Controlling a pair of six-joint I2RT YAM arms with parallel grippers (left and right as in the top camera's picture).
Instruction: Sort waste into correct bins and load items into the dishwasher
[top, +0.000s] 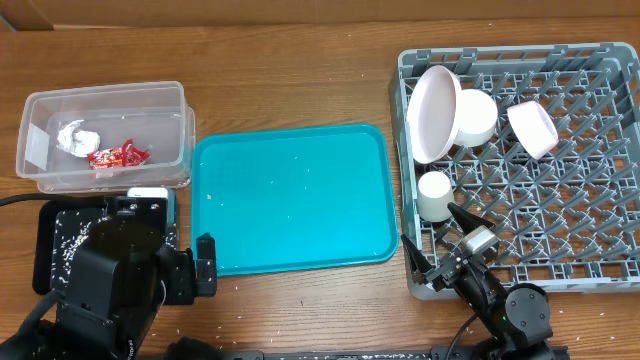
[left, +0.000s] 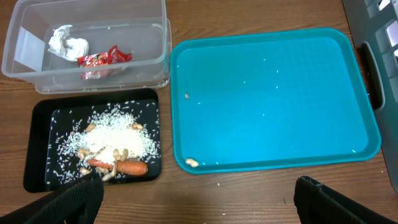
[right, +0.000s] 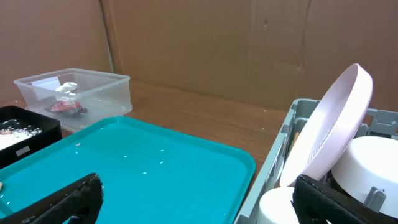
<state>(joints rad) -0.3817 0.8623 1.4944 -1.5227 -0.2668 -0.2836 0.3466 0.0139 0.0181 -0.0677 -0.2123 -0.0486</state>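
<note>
Left hand (left: 198, 186) and right hand (right: 196, 186) sit spread, empty. The left should pinch the beige scrap (left: 191, 162) by the teal tray (left: 311, 93) rim squarely, bound for the black tray (left: 40, 149).

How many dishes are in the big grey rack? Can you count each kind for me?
Plate: 1
Bowls: 2
Cup: 1
Total: 4 white dishes in the grey rack
</note>
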